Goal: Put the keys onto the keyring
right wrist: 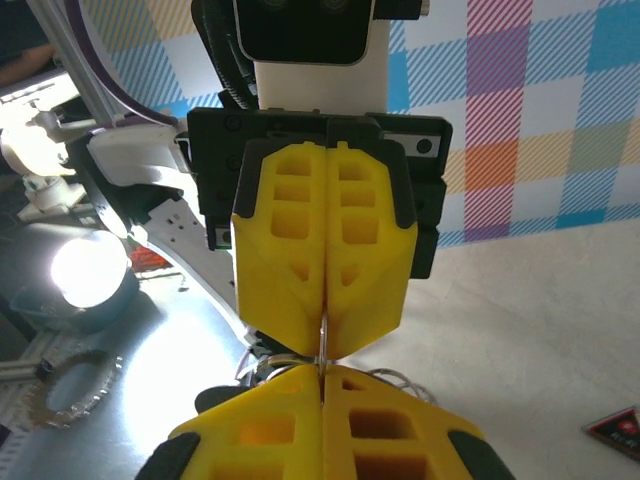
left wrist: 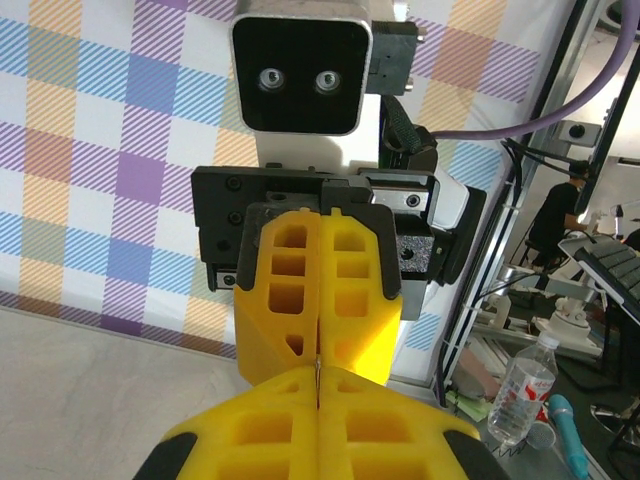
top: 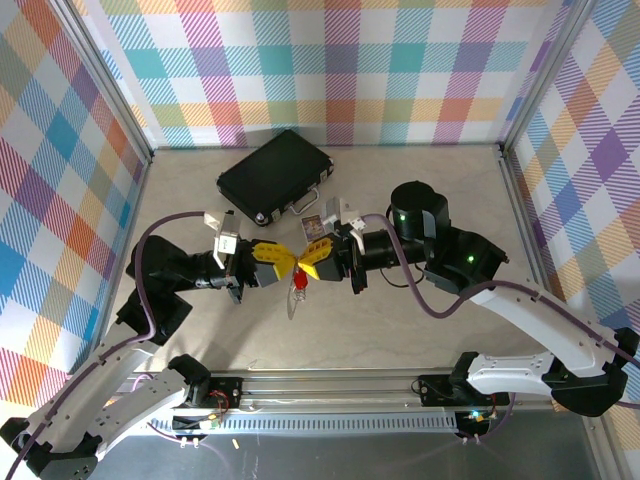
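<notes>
My two grippers meet tip to tip above the middle of the table, the left gripper (top: 278, 259) facing the right gripper (top: 310, 262). Both pairs of yellow fingers are shut. In the right wrist view a thin silver wire of the keyring (right wrist: 322, 345) runs from the left gripper's fingers (right wrist: 285, 290) into my right gripper (right wrist: 322, 378). In the left wrist view a sliver of that metal (left wrist: 320, 372) shows at the pinch of my left gripper (left wrist: 319, 385). The small red key (top: 300, 284) hangs just under the meeting point, with a silvery piece (top: 293, 304) below it.
A black case (top: 275, 175) lies at the back of the table, behind the grippers. A small dark red card (top: 312, 225) lies between the case and the right gripper, also seen as a dark red card (right wrist: 615, 430). Checked walls and metal posts enclose the table.
</notes>
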